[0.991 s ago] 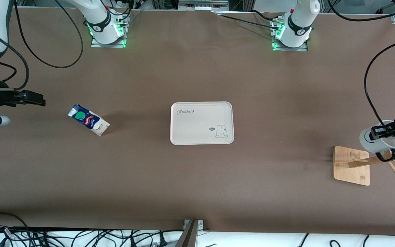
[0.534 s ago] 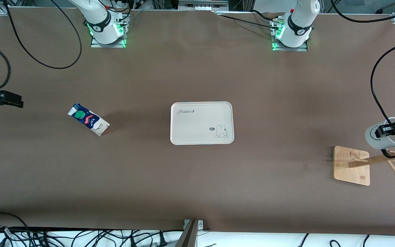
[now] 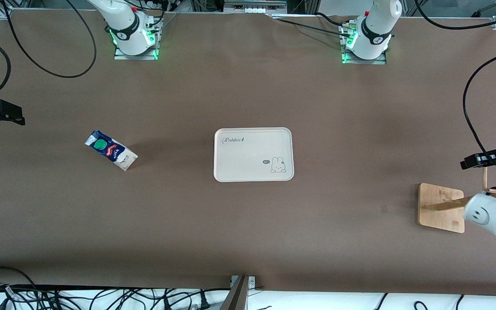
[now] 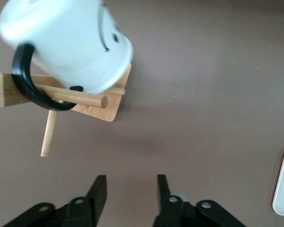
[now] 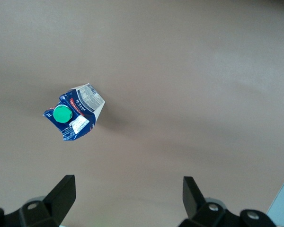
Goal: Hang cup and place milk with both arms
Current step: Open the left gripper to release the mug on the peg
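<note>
since 0.5 s ago: released cup [image 3: 490, 214], now hanging by handle on rack [image 3: 441, 208] peg at table's 4 o'clock. left gripper [image 4: 128, 196] apart above rack. right gripper [image 5: 128, 198] wide apart over table's 9 o'clock edge, for milk [image 3: 111, 150] just beside.

I see a cream tray [image 3: 253, 154] lying flat mid-table (it has a small rabbit drawing in one corner). Toward the left arm's end stands a wooden rack [image 3: 441, 208] with pegs [image 4: 75, 98], on a brown table [image 3: 248, 224].
</note>
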`<action>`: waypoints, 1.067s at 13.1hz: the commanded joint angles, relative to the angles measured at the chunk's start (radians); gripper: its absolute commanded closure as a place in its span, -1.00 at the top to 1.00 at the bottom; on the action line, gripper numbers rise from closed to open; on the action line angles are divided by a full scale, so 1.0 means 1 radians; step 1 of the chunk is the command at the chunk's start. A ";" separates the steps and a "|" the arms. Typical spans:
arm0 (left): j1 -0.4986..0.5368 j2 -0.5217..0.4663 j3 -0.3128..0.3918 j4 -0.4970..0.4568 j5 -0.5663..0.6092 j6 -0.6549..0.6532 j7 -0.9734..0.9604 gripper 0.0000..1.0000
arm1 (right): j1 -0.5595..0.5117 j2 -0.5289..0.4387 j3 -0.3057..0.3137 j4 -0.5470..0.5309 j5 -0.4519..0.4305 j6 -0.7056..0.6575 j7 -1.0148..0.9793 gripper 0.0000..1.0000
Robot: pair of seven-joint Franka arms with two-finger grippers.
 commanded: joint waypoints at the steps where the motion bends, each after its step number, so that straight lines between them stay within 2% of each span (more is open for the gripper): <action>1: 0.000 -0.030 -0.035 0.001 0.007 -0.017 0.017 1.00 | -0.018 -0.044 0.007 -0.037 -0.010 -0.017 -0.027 1.00; 3: 0.000 -0.059 -0.061 0.002 0.007 -0.018 0.019 1.00 | -0.007 -0.036 0.010 -0.039 -0.021 0.049 -0.035 1.00; 5: -0.001 -0.090 -0.083 0.003 0.010 -0.056 0.036 1.00 | 0.002 -0.045 0.025 -0.034 -0.015 0.040 -0.006 1.00; 6: -0.001 -0.111 -0.091 0.002 0.010 -0.082 0.037 1.00 | 0.002 -0.047 0.024 -0.033 0.002 0.032 0.079 1.00; 7: -0.001 -0.143 -0.089 -0.014 0.009 -0.086 0.040 1.00 | 0.000 -0.049 0.024 -0.028 0.055 0.008 0.211 1.00; 8: -0.047 -0.200 -0.069 -0.070 0.009 -0.081 0.045 1.00 | 0.002 -0.049 0.025 -0.017 0.069 -0.014 0.283 1.00; 9: -0.120 -0.258 0.005 -0.131 0.025 -0.071 0.045 1.00 | 0.002 -0.049 0.028 -0.016 0.068 -0.013 0.310 1.00; 10: -0.165 -0.309 0.045 -0.196 0.029 -0.037 0.046 1.00 | 0.002 -0.049 0.028 -0.016 0.074 0.000 0.324 1.00; 13: -0.222 -0.454 0.090 -0.427 0.029 0.165 0.043 1.00 | 0.002 -0.042 0.028 -0.016 0.079 0.007 0.444 1.00; 14: -0.225 -0.475 0.090 -0.461 0.032 0.179 0.039 1.00 | 0.002 -0.042 0.028 -0.016 0.080 0.006 0.481 1.00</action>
